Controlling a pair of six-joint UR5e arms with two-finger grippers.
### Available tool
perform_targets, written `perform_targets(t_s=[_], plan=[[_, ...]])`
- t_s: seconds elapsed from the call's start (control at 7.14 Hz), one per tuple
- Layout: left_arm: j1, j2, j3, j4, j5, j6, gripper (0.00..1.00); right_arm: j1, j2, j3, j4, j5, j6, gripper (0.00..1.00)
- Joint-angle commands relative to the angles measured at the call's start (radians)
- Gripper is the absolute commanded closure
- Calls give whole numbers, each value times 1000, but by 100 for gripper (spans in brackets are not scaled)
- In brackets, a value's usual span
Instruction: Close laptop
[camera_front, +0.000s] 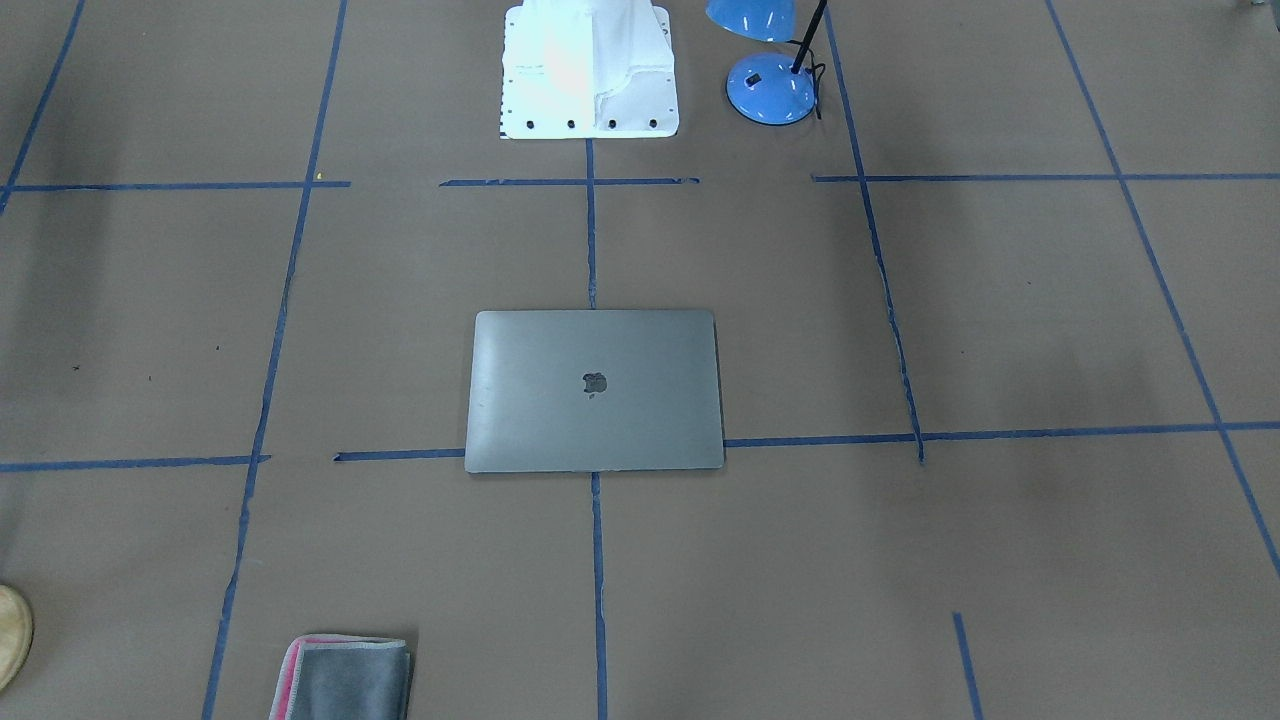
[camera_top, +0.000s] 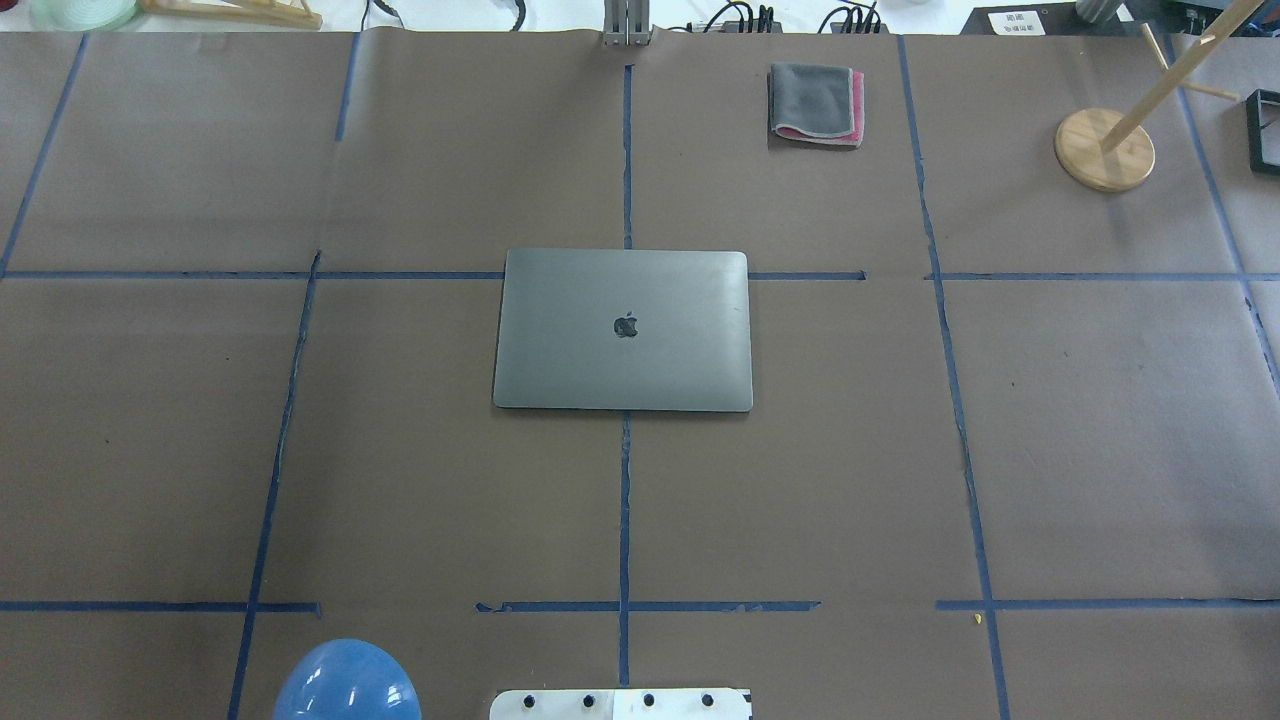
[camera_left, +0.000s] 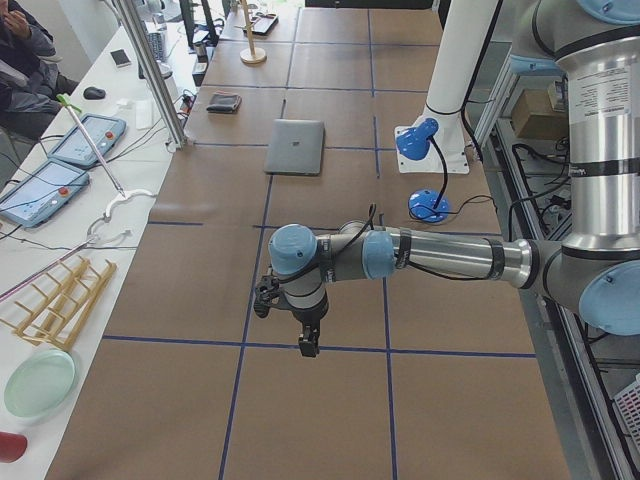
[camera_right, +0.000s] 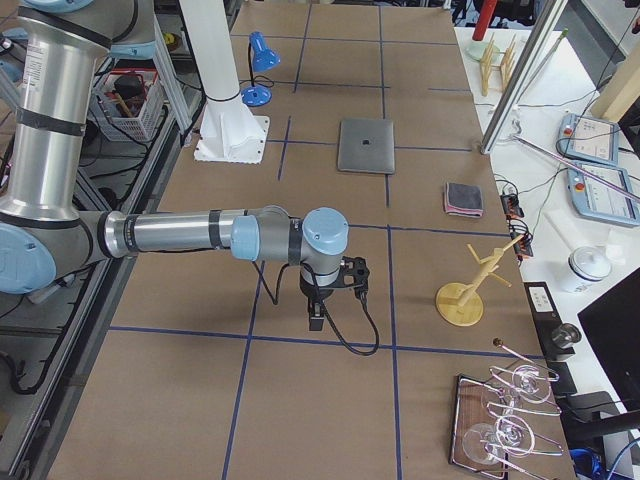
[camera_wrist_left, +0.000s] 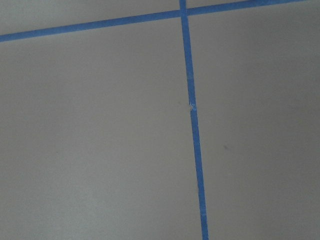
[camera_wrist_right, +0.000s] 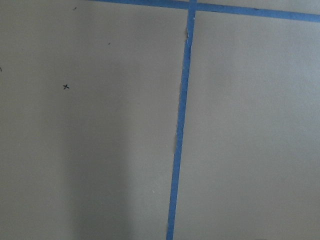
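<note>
1. the slim space-grey metal laptop (camera_top: 622, 330) lies flat at the middle of the brown paper-covered table (camera_top: 1100, 420), over a crossing of the blue tape lines (camera_top: 625, 520). its lid is down on the base with the dark logo facing up. no keyboard or screen shows in the overhead or front-facing view.
2. judged from that, the closing looks done. no gap shows between lid and base, though both views look down too steeply to rule out a thin one.
3. the left gripper (camera_left: 308, 347) hangs over bare table, well apart from the laptop. it shows only in a side view, and its wrist camera sees just paper and tape, so i cannot tell how far its fingers are spread. nothing is seen hanging from it.
4. the right gripper (camera_right: 315, 322) hangs likewise toward the other end of the table, also well away from the laptop. its opening cannot be told either, and no object is seen in it.
5. little seems left beyond checking that the lid sits fully down. the folded grey cloth with a pink edge (camera_top: 816, 103) and the blue desk lamp (camera_front: 771, 88) are well apart from the laptop.
</note>
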Motion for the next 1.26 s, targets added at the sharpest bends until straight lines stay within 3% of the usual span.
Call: perform_targets(t_s=[0.0,1.12], plan=[[-2,6,1,-2,-1,7,0,0,-1,3,3,0,2,0],[2,22,-3,1,5,36,0,0,-1,8,3,0,-1,0]])
